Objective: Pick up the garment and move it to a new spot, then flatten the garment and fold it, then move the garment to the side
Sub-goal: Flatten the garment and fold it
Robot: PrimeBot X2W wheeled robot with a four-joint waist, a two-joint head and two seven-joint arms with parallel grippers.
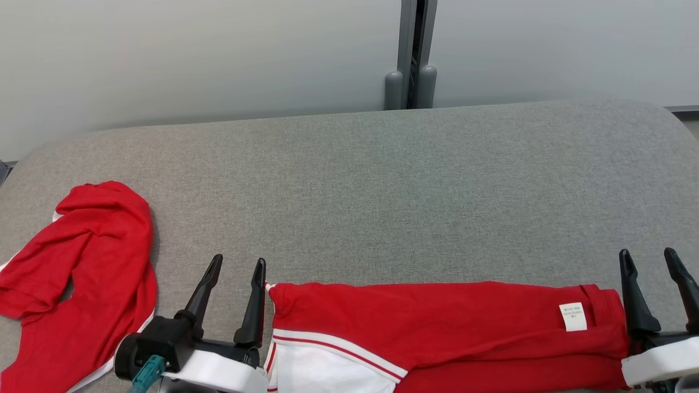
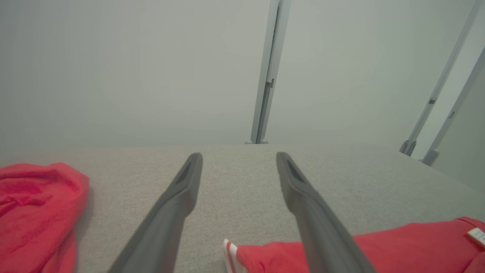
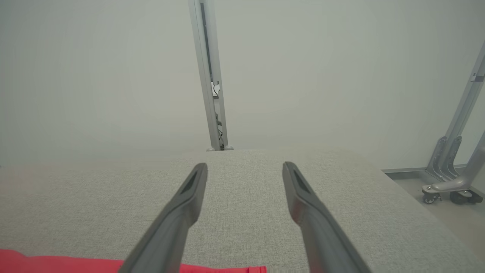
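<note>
On the table (image 1: 382, 191), folded garment (image 1: 437, 322) between left end effector (image 1: 240, 260) and right end effector (image 1: 646, 251), both open, empty.

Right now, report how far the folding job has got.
Done, it seems: the red garment lies stretched in a long band on the grey table. In hand: nothing; left gripper and right gripper stand open at its ends. Left: finish folding, move it aside.

left gripper (image 1: 240, 259) with two long black pointy fingers (image 1: 202, 297), round black knob (image 1: 128, 356), little teal plug (image 1: 146, 374), smooth white arm shell (image 1: 218, 375), right gripper (image 1: 646, 251) with matching black fingers, white shell too
</note>
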